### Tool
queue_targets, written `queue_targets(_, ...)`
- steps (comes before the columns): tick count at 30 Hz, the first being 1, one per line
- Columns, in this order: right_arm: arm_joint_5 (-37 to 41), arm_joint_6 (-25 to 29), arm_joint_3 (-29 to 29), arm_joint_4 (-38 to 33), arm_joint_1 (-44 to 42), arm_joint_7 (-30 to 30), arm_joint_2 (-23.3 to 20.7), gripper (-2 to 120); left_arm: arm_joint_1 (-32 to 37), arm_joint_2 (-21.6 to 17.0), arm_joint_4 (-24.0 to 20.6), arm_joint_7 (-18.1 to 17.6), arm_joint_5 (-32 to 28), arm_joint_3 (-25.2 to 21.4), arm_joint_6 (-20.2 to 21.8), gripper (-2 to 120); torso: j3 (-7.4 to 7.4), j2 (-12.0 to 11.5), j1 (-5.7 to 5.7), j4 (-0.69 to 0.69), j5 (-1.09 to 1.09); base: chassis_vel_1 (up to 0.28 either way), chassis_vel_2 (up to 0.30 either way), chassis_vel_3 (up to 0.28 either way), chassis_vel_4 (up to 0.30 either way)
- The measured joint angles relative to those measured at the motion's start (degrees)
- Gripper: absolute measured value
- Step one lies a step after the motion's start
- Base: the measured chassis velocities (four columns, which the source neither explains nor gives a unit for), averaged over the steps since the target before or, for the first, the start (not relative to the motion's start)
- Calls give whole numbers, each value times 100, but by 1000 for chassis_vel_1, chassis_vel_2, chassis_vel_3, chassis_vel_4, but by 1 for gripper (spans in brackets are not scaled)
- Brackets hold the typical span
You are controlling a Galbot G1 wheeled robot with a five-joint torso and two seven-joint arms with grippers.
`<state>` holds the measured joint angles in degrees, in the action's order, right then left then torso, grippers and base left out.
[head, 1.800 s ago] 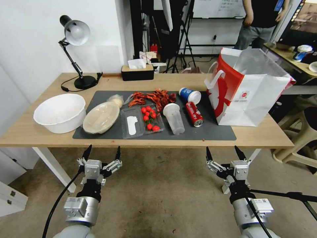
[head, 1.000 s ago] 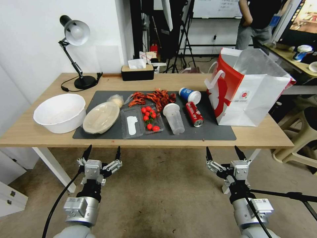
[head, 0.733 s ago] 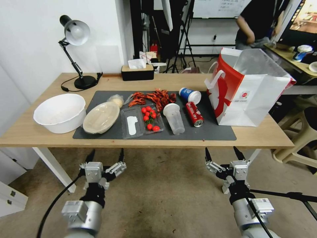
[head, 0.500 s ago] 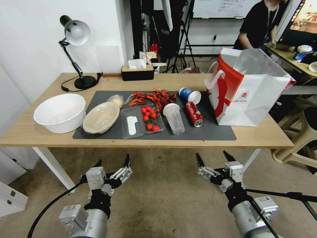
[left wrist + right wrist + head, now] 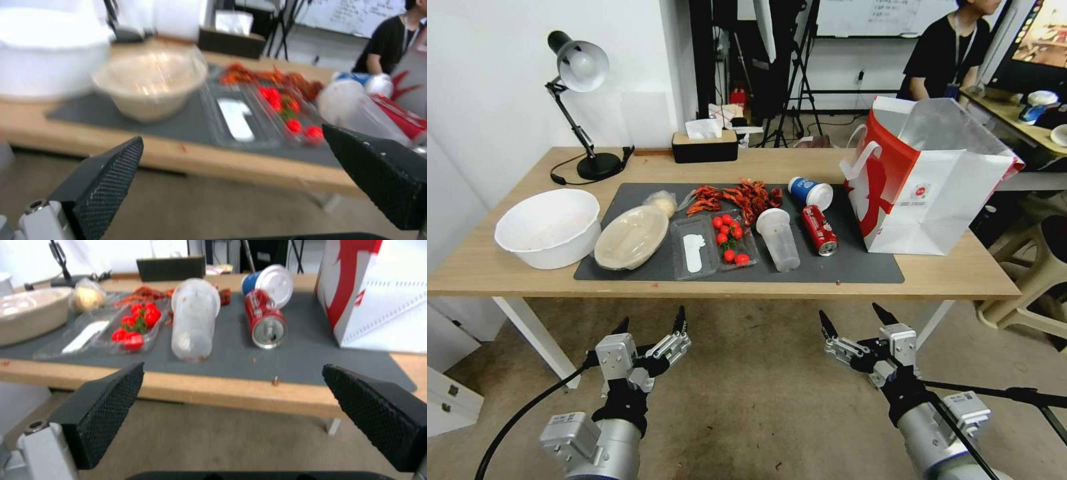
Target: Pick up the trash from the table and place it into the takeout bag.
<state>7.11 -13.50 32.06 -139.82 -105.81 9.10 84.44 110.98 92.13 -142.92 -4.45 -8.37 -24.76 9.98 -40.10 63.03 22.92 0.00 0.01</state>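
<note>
Our left hand (image 5: 650, 327) is held in front of the near edge of the table (image 5: 960, 277), over the floor, with its fingers spread wide and nothing between them. Farthest left on the table stands the big white bowl (image 5: 547, 227), just off the dark grey mat (image 5: 860, 267). On the mat beside it sits the beige oval lidded container (image 5: 630, 237), touching or nearly touching the bowl, and just behind that container lies the small plastic-wrapped wad (image 5: 662, 200). Next comes the clear clamshell box (image 5: 704, 247), lying open with cherry tomatoes in its right half, and behind it a heap of red crayfish shells (image 5: 737, 195). The clear plastic cup (image 5: 778, 239) lies on its side right of the box, its mouth toward the far edge of the table. Just beside it the red soda can (image 5: 819, 230) lies on its side with its top toward us, and the blue paper cup with white lid (image 5: 810, 193) lies tipped over just behind the can. Right of these the takeout bag (image 5: 934, 193) stands upright and open, partly on the mat, near the can. Our right hand (image 5: 855, 319) is held in front of the table edge too, fingers parted and empty; in its wrist view we see the clear cup and the can between its open fingers.
</note>
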Motion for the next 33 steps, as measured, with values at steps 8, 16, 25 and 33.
queue_targets(8,325,376,270,272,449,-63,-287,100,-429,-254,568,60,132,-324,-350,100,-1,0,0,2,-1,0,0,0,0)
queue_targets(16,749,688,699,701,847,-76,-454,100,-729,-703,1065,153,20,-228,-442,100,-1,0,0,-2,-2,0,0,0,0)
queue_targets(25,932,654,599,1361,1643,-126,-813,100,-737,-748,1105,145,-46,-296,-561,100,-1,0,0,0,0,0,0,0,0)
queue_targets(33,1053,634,273,2134,2497,-284,-1286,100,-691,-740,1103,111,-40,-286,-614,100,-1,-1,0,1,0,0,0,0,0)
